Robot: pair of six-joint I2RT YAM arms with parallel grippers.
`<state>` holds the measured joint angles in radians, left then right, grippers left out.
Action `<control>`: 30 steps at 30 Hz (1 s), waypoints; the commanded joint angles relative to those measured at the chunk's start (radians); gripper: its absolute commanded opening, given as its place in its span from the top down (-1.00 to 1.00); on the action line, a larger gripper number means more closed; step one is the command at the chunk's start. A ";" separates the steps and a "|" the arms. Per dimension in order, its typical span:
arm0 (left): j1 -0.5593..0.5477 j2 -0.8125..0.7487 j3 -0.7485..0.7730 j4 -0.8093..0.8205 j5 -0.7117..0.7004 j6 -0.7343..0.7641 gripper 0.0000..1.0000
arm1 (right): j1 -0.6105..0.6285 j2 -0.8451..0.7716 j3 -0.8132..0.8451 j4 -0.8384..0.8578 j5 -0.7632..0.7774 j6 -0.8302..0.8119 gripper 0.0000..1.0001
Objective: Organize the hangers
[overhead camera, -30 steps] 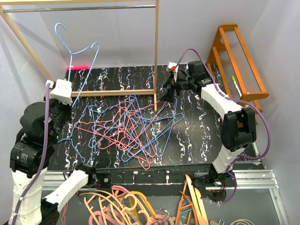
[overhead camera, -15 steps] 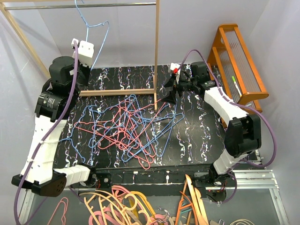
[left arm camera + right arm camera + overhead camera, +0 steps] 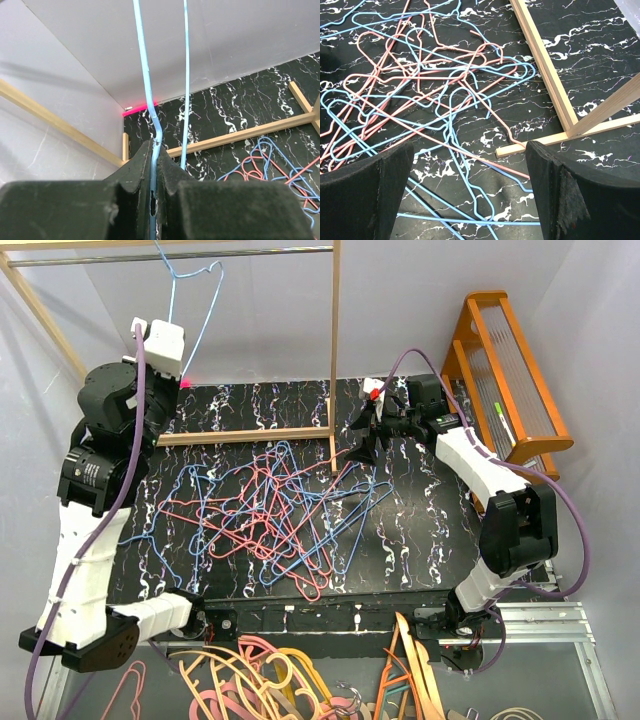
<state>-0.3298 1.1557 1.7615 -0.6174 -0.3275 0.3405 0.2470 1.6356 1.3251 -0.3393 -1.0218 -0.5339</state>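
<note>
A tangled pile of pink-red and light blue wire hangers (image 3: 270, 510) lies on the black marbled table (image 3: 420, 530). My left gripper (image 3: 165, 345) is raised high at the back left, shut on the wire of one light blue hanger (image 3: 195, 300). That hanger's hook reaches the metal rail (image 3: 250, 252); I cannot tell whether it rests on it. In the left wrist view the blue wire (image 3: 145, 75) runs up out of the shut left gripper (image 3: 154, 167). My right gripper (image 3: 366, 443) hovers open over the pile's right edge (image 3: 420, 75), with nothing between its fingers (image 3: 547, 190).
The wooden frame's post (image 3: 334, 350) and base bar (image 3: 250, 437) stand behind the pile; the base corner (image 3: 545, 65) lies just ahead of the right gripper. An orange rack (image 3: 505, 370) stands at the right. Thicker orange and pink hangers (image 3: 260, 680) lie below the table's near edge.
The left arm has moved back and a little up from its raised place at the left, carrying the light blue hanger up to the rail. The right arm has barely shifted.
</note>
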 commanded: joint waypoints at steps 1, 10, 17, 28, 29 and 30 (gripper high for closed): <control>-0.003 0.021 0.041 0.049 -0.039 0.056 1.00 | -0.002 -0.007 0.023 0.029 -0.026 -0.005 -0.96; -0.003 0.132 0.015 0.116 -0.066 0.085 1.00 | -0.002 -0.010 0.024 0.020 -0.019 -0.015 -0.96; -0.003 0.165 0.018 0.089 -0.061 0.058 1.00 | -0.006 -0.031 0.009 -0.001 -0.020 -0.035 -0.96; -0.003 -0.049 -0.233 0.165 -0.064 -0.055 -0.93 | -0.008 0.002 0.118 -0.198 0.155 0.080 -0.97; -0.003 -0.066 -0.239 0.172 -0.073 -0.048 -0.94 | -0.008 -0.022 0.095 -0.161 0.194 0.124 -0.96; -0.003 -0.075 -0.237 0.175 -0.083 -0.036 -0.94 | -0.009 -0.048 0.066 -0.106 0.236 0.171 -0.96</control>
<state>-0.3302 1.1675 1.5345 -0.5156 -0.3752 0.3168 0.2466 1.6550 1.3956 -0.4862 -0.9298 -0.4797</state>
